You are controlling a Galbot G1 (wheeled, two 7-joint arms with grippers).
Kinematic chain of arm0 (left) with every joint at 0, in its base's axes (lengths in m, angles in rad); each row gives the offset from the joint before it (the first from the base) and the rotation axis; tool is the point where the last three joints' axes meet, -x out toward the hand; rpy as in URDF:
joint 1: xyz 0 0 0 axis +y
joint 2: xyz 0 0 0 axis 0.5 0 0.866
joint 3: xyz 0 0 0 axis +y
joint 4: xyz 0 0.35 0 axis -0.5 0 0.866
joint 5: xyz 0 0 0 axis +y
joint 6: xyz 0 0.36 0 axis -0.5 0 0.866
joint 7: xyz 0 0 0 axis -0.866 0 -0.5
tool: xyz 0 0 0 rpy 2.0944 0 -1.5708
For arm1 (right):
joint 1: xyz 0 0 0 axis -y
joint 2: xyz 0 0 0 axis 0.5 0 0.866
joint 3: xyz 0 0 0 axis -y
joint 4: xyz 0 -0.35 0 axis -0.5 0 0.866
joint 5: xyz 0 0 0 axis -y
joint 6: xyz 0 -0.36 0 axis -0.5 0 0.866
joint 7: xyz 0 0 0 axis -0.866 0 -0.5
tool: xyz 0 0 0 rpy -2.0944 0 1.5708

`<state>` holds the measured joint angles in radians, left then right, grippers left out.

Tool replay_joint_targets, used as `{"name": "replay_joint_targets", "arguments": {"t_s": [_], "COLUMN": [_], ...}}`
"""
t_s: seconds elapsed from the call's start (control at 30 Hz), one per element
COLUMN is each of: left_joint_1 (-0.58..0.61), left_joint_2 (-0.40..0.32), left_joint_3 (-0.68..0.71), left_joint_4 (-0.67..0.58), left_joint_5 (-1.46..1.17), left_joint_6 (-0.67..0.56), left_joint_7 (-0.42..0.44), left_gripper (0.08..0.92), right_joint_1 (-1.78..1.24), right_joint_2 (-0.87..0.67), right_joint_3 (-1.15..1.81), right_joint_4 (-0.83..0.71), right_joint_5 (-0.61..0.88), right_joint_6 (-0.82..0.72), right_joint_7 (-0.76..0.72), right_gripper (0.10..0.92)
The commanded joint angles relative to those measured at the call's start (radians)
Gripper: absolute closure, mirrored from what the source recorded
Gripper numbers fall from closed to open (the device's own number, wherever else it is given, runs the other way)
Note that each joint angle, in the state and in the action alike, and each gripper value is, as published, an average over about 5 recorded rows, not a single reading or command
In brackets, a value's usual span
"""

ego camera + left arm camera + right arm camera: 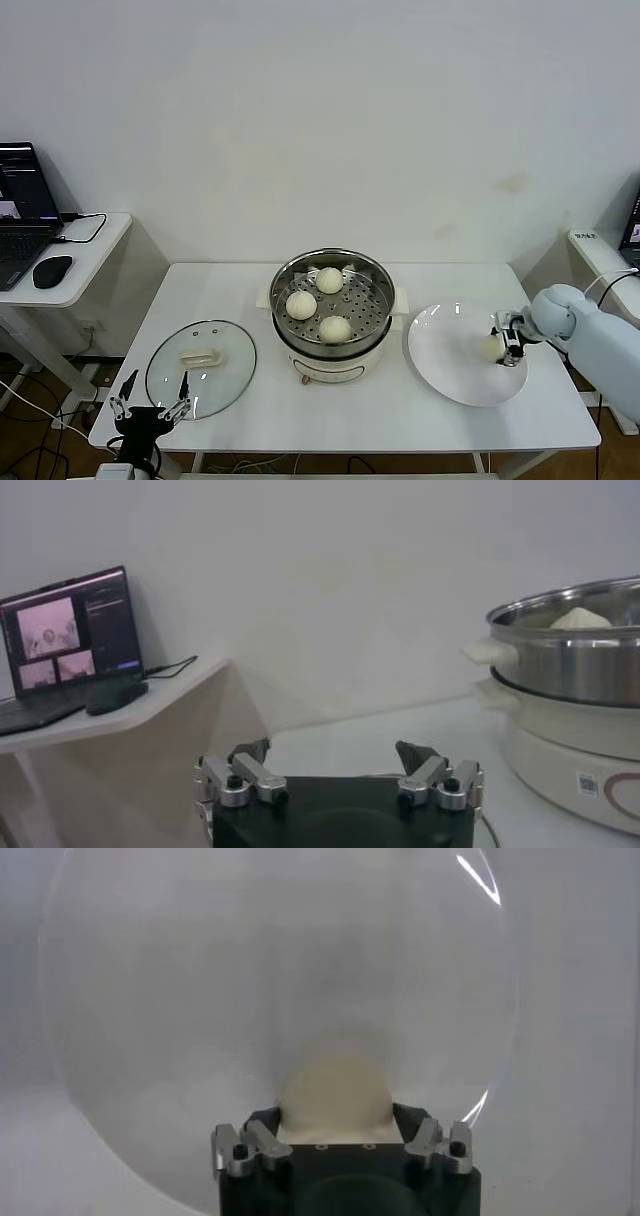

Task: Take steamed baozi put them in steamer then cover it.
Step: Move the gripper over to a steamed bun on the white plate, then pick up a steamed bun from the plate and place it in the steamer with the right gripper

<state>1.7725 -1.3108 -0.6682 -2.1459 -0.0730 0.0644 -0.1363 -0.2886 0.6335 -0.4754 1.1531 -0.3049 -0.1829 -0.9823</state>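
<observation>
Low at the desk's (300, 420) front left corner, the left gripper (150, 409) waits with jaws spread wide beside the cover (200, 368). Three steamed baozi (334, 328) sit in the steamer (375, 278) mid-desk. Right wrist view: the right gripper (338, 1123) has its jaws against the fourth baozi (335, 1093) on the plate (200, 998) near the desk's right edge.

I see a big white table (250, 420) in front of a plain white wall (320, 120). On the right part of the table lies a flat white plate (445, 365). Off to the left stands a small white side desk (85, 265). A black laptop (22, 215) sits on it with its screen lit up. A black mouse (52, 271) lies just beside the laptop. A thin black cable (88, 228) curls near them.
</observation>
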Motion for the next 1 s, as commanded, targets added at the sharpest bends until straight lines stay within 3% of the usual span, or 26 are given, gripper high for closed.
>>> {"name": "replay_joint_targets", "arguments": {"t_s": [0.03, 0.27, 0.63, 1.0], "left_joint_1": [0.003, 0.003, -0.001, -0.001], "left_joint_2": [0.001, 0.005, 0.009, -0.001], "left_joint_3": [-0.001, -0.002, 0.013, 0.023], "left_joint_4": [-0.005, -0.012, -0.035, -0.062], "left_joint_5": [0.000, -0.001, 0.001, 0.001], "left_joint_6": [0.000, 0.000, 0.002, 0.002], "left_joint_7": [0.000, 0.000, 0.001, -0.001], "left_gripper": [0.177, 0.177, 0.177, 0.177], "right_joint_1": [0.018, 0.136, 0.620, 1.017], "right_joint_2": [-0.009, -0.090, -0.186, 0.020], "right_joint_3": [-0.013, -0.110, -0.485, -0.782], "right_joint_4": [0.005, 0.104, 0.396, 0.535], "right_joint_5": [0.008, 0.094, 0.422, 0.732], "right_joint_6": [-0.001, -0.037, -0.205, -0.403], "right_joint_7": [-0.012, -0.036, -0.030, 0.096], "right_gripper": [0.390, 0.421, 0.412, 0.398]}}
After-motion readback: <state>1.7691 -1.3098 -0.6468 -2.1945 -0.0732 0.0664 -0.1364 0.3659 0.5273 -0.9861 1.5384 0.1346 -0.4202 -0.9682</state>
